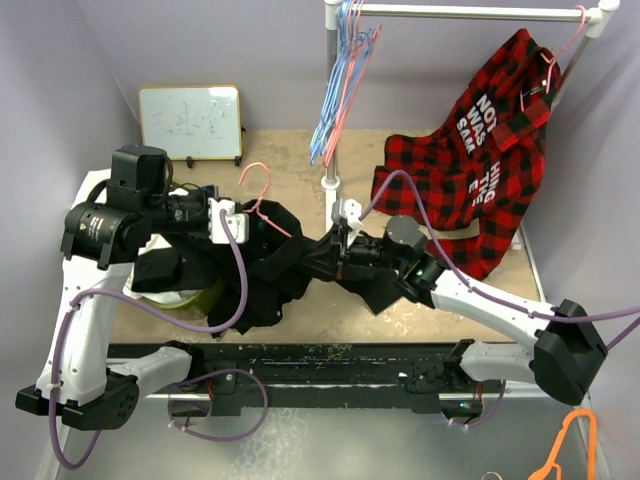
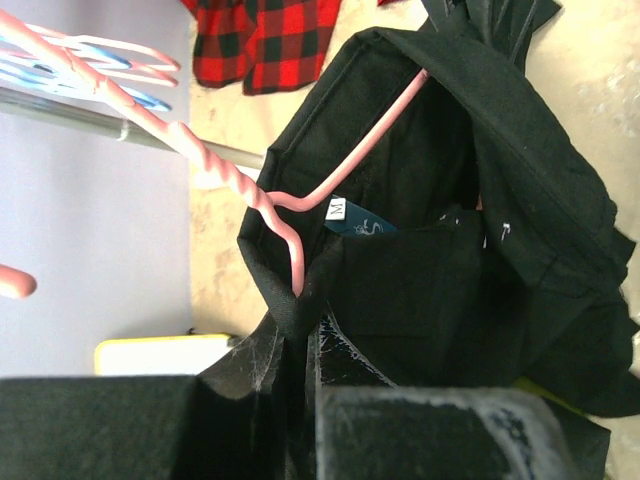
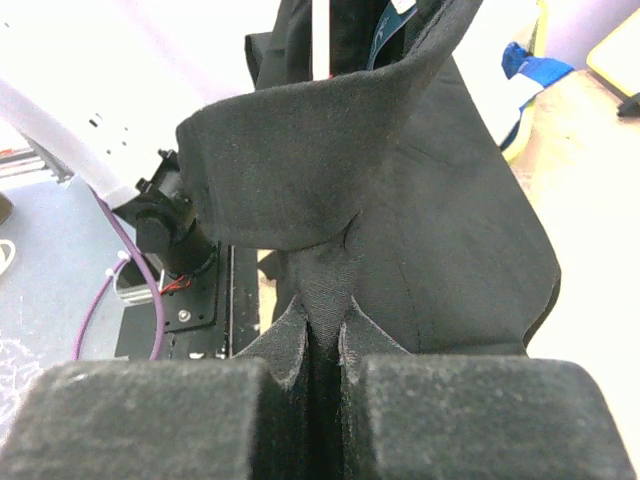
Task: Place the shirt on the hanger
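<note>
Left pincer point(image 2: 300, 345) and right pincer point(image 3: 325, 345) each pinch the black shirt point(image 2: 530, 200), spreading it for the pink hanger point(image 2: 370, 140), I'd guess.

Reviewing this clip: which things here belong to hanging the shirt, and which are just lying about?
In the job: black shirt, pink hanger inside its neck opening, left hand and right hand, both shut on the shirt.
Lying about: plaid shirt, light-blue hangers on the rail, whiteboard, orange hanger.
</note>
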`<state>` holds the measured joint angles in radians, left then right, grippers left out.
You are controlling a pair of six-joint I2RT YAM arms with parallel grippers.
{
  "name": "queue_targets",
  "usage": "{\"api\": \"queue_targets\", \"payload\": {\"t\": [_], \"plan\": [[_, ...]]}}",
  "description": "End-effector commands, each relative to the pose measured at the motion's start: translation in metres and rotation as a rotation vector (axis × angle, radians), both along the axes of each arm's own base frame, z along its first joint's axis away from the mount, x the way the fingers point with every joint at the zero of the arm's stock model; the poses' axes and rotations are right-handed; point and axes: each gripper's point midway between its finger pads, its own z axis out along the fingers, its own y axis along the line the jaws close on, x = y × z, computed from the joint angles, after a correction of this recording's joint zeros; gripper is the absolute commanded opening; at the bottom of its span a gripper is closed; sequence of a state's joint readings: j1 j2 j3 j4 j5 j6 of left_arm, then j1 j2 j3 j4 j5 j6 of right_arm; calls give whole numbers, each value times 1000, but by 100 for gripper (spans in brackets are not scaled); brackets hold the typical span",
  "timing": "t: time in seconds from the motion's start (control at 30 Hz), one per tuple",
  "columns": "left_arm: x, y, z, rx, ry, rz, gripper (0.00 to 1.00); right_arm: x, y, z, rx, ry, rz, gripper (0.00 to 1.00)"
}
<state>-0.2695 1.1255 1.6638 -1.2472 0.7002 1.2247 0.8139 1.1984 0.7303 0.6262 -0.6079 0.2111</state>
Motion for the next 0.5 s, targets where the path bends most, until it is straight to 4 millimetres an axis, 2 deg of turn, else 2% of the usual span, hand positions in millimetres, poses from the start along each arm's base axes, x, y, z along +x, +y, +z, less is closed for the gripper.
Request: {"api": "queue_targets", "payload": {"t": [0.0,0.07,0.13,0.2,0.27,0.3,0.47], "plan": [[18,-4,2,-75,18,71,0,3,-26,19,96,28,-157,0],[33,5,-4,-69,23,154,2,1,-42,10,99,81,-226,0],[42,9,-10,-70,40,202,8,-2,-61,6,114,118,-300,0],[43,9,-13,-89,67,223,17,-2,-82,7,136,137,-383,0],[42,6,-14,-104,87,220,27,-4,-94,3,138,154,-426,0],[42,5,-13,-109,94,218,29,-5,-98,0,129,165,-440,0],[46,3,-7,-126,101,224,25,-8,-109,-14,84,220,-480,0]]}}
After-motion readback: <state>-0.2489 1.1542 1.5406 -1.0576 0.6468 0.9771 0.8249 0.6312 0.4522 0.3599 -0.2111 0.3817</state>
